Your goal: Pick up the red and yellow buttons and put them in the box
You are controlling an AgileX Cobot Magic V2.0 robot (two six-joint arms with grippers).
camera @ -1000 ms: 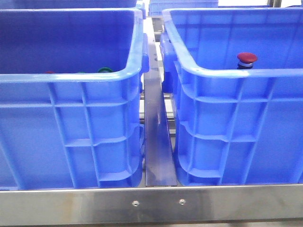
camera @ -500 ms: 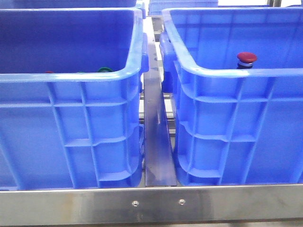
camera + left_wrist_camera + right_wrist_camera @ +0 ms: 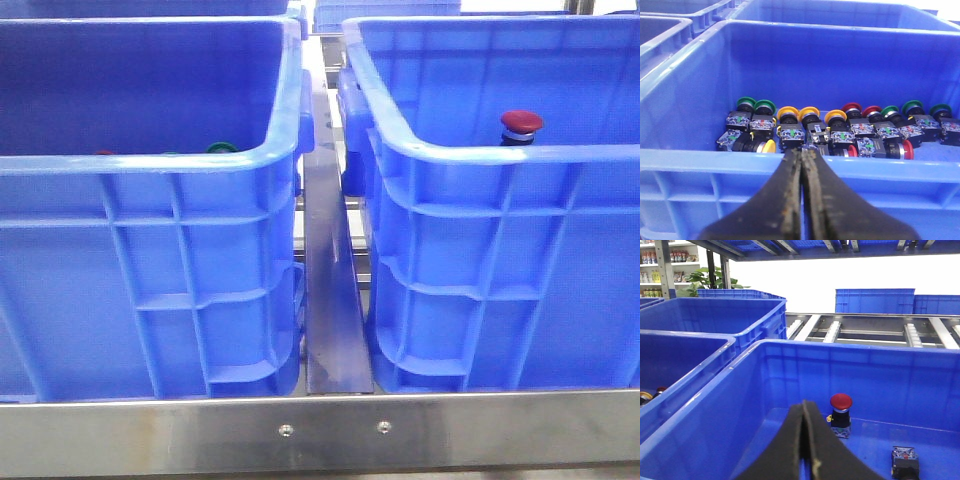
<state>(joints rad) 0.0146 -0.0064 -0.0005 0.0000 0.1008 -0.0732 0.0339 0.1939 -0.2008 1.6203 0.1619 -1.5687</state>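
The source crate point(image 3: 700, 155) holds a row of push buttons: yellow-capped ones point(image 3: 788, 112), red-capped ones point(image 3: 852, 107) and green-capped ones point(image 3: 746, 102). My left gripper point(image 3: 802, 148) is shut and empty, just outside this crate's near rim. The box point(image 3: 500, 155) stands on the right in the front view. One red button point(image 3: 521, 124) stands upright on its floor, also seen in the right wrist view point(image 3: 841, 402). A second button unit point(image 3: 904, 460) lies near it, its cap hidden. My right gripper point(image 3: 804, 404) is shut and empty above the box point(image 3: 755, 390). Neither gripper shows in the front view.
The two crates sit side by side with a metal rail point(image 3: 335, 300) between them and a steel bar point(image 3: 330, 430) across the front. More blue crates point(image 3: 740, 315) and a roller conveyor point(image 3: 865, 332) stand behind. The left crate point(image 3: 150, 165) shows a small red cap and green caps point(image 3: 222, 148) over its rim.
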